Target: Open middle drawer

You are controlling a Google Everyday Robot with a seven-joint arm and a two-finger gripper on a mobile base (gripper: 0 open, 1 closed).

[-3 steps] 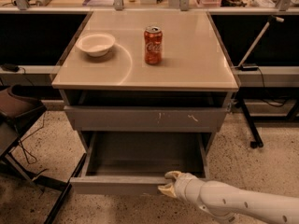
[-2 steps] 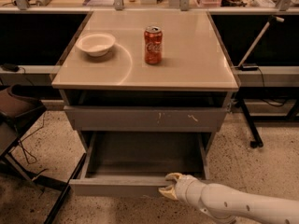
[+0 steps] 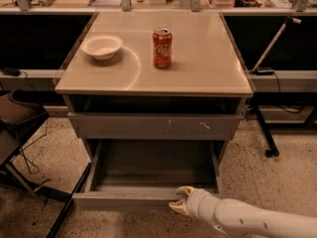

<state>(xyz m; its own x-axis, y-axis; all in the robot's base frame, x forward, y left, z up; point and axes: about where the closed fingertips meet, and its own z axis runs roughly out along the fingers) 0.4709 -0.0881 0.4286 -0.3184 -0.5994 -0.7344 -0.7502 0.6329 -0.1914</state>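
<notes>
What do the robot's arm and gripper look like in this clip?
The arm is smooth, white and tubular, with a rounded wrist; no cables show. The gripper, at the front edge of the middle drawer, is pale yellow.

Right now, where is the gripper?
In the camera view the gripper is low and right of centre, at the front edge of the pulled-out middle drawer, below the scratched drawer front.

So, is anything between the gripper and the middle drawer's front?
Nothing shows: in the camera view the gripper sits against the front panel of the pulled-out middle drawer, right of centre.
</notes>
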